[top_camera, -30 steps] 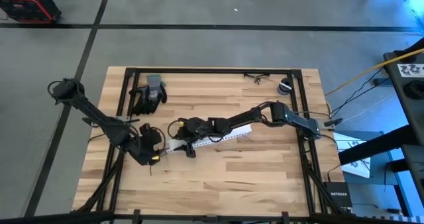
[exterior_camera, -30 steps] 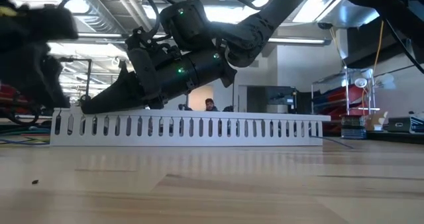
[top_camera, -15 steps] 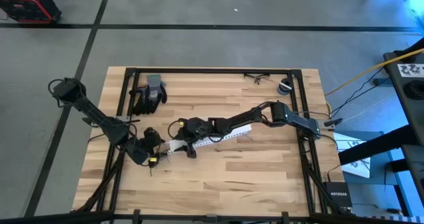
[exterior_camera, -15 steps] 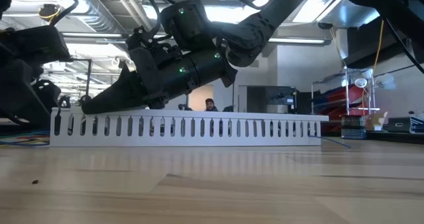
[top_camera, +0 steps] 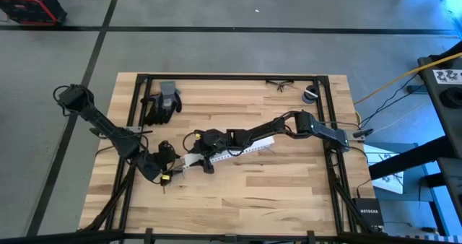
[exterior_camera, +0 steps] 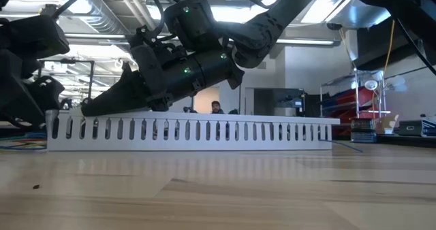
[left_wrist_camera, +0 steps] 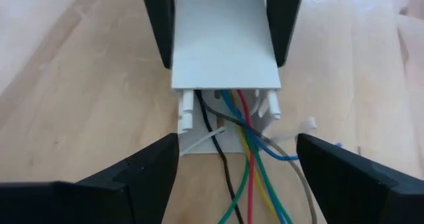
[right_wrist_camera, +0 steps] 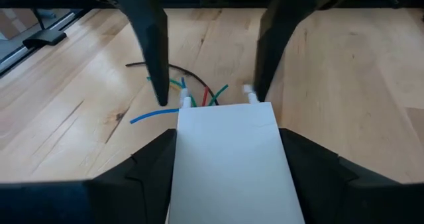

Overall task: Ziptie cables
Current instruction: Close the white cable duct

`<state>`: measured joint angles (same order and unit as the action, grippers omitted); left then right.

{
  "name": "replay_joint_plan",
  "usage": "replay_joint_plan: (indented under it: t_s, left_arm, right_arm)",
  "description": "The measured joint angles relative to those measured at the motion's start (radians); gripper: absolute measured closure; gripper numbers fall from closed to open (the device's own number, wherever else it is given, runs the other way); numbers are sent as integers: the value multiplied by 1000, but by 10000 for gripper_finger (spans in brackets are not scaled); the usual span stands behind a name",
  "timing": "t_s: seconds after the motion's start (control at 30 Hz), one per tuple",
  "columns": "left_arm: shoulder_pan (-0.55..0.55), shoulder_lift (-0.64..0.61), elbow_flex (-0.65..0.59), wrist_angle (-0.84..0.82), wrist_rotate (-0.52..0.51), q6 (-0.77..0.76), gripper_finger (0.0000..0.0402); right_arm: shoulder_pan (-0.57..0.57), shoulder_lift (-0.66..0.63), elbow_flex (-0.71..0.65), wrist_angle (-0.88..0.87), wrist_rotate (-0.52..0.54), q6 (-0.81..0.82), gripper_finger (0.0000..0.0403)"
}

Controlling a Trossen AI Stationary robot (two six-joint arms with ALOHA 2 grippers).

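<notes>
The right gripper (top_camera: pixel 189 159) clamps the white channel (left_wrist_camera: pixel 224 35) near its end. Cables (left_wrist_camera: pixel 246 159) (red, green, blue, yellow, black) spill from that end, between the left gripper's (left_wrist_camera: pixel 235 168) wide-spread fingers.

High: I look straight down on the whole table (top_camera: pixel 289 193).
Low: level, close to the channel (exterior_camera: pixel 191 131).
Wrists: both face the channel's left end, from opposite sides.
</notes>
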<state>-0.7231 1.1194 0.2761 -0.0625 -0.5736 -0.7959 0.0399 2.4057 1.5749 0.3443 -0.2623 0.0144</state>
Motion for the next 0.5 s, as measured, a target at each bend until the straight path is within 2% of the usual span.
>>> replay_joint_plan:
  t_s: [0.27,0.5]
  left_arm:
    - [0,0,1,2,30,-13,102]
    - [3,3,1,3,-27,-8,102]
  right_arm:
    - [0,0,0,0,0,15,169]
    - [0,0,0,4,10,36,169]
